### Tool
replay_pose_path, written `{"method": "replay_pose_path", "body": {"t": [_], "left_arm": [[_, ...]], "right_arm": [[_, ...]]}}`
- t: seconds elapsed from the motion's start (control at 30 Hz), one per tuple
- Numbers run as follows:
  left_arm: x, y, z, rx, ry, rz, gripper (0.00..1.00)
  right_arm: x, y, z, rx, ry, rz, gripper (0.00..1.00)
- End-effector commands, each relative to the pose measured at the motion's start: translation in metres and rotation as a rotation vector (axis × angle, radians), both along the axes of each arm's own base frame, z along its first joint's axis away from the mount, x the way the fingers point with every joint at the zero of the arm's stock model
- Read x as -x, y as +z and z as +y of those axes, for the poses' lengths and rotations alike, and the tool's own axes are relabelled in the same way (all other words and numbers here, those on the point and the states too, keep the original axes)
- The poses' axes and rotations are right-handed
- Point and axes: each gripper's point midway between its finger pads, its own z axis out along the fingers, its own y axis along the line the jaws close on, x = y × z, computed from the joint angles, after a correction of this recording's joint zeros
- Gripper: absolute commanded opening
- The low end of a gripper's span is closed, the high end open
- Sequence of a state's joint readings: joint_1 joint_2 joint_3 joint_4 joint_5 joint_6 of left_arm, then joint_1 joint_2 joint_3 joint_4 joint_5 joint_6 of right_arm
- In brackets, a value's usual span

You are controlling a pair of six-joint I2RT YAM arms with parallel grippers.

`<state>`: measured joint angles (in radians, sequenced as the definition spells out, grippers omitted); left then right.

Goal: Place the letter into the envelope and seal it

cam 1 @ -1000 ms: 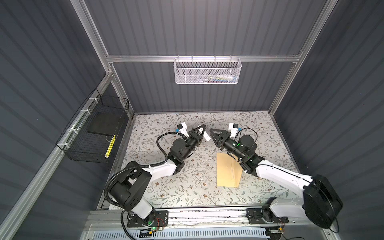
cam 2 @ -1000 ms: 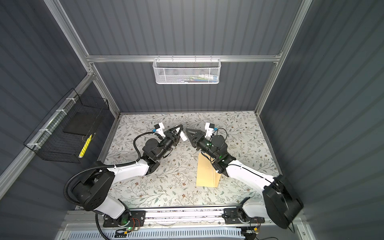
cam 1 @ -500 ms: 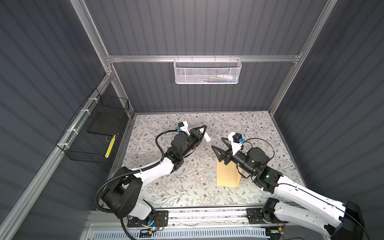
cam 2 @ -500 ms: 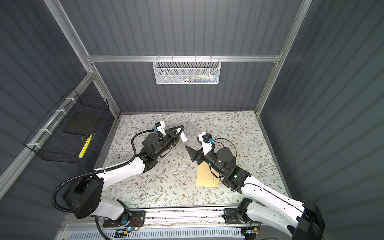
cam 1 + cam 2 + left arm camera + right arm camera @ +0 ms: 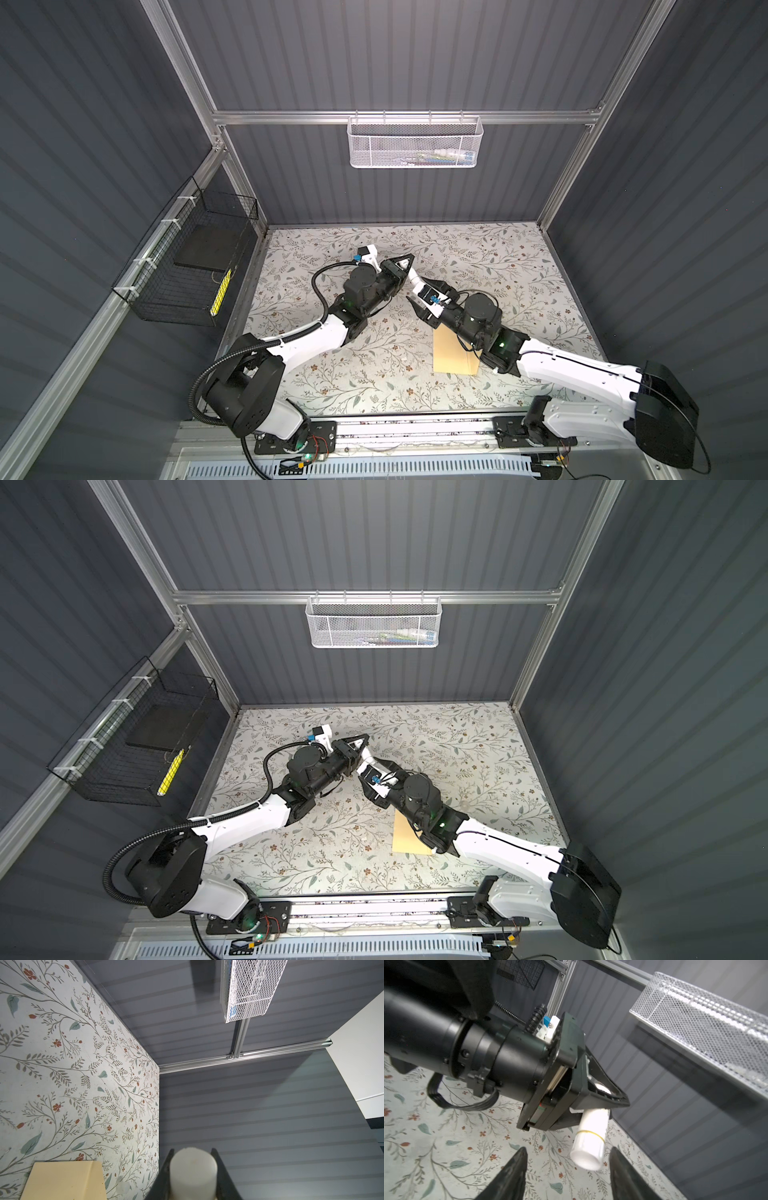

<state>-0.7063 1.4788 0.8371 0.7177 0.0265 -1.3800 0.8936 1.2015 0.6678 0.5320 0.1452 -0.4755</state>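
Our left tool [image 5: 192, 1153] clamps the white stick [image 5: 589, 1138]; our right tool [image 5: 568, 1149] stands open about its free end, which we judge light and slick.

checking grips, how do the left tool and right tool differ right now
The left tool is shut on the white stick; the right tool is open, holding nothing. The left tool's jaws stand narrow, the right tool's wide apart. Both are black.
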Motion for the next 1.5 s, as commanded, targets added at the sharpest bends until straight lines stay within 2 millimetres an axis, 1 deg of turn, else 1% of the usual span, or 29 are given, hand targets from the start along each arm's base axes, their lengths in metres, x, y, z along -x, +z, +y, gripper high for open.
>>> {"method": "replay_pose_path", "body": {"t": [0.0, 0.17, 0.4, 0.47, 0.73, 0.87, 1.03, 1.23, 1.43, 1.47], "left_arm": [[0.003, 0.027, 0.000, 0.035, -0.012, -0.048, 0.00], [0.003, 0.026, 0.000, 0.036, -0.010, -0.049, 0.00], [0.003, 0.023, 0.000, 0.041, -0.010, -0.045, 0.00], [0.003, 0.023, 0.000, 0.042, -0.010, -0.046, 0.00], [0.003, 0.024, 0.000, 0.045, -0.010, -0.046, 0.00], [0.003, 0.024, 0.001, 0.046, -0.009, -0.049, 0.00], [0.004, 0.023, 0.000, 0.048, -0.013, -0.047, 0.00], [0.004, 0.024, -0.001, 0.057, -0.017, -0.050, 0.00], [0.003, 0.021, -0.002, 0.074, -0.023, -0.044, 0.00], [0.003, 0.022, -0.002, 0.076, -0.022, -0.043, 0.00]], "right_arm": [[-0.006, 0.031, 0.001, -0.047, -0.036, -0.085, 0.56], [-0.009, 0.030, -0.002, -0.049, -0.058, -0.082, 0.49], [-0.011, 0.024, -0.005, -0.044, -0.074, -0.073, 0.45], [-0.011, 0.023, -0.004, -0.044, -0.077, -0.069, 0.42], [-0.014, 0.017, -0.003, -0.043, -0.087, -0.051, 0.41], [-0.016, 0.013, -0.004, -0.038, -0.096, -0.042, 0.36], [-0.017, 0.015, -0.005, -0.051, -0.103, -0.042, 0.26], [-0.018, 0.013, -0.003, -0.048, -0.104, -0.034, 0.24], [-0.019, 0.012, -0.001, -0.053, -0.104, -0.030, 0.26], [-0.020, 0.012, -0.001, -0.055, -0.106, -0.030, 0.28]]}}
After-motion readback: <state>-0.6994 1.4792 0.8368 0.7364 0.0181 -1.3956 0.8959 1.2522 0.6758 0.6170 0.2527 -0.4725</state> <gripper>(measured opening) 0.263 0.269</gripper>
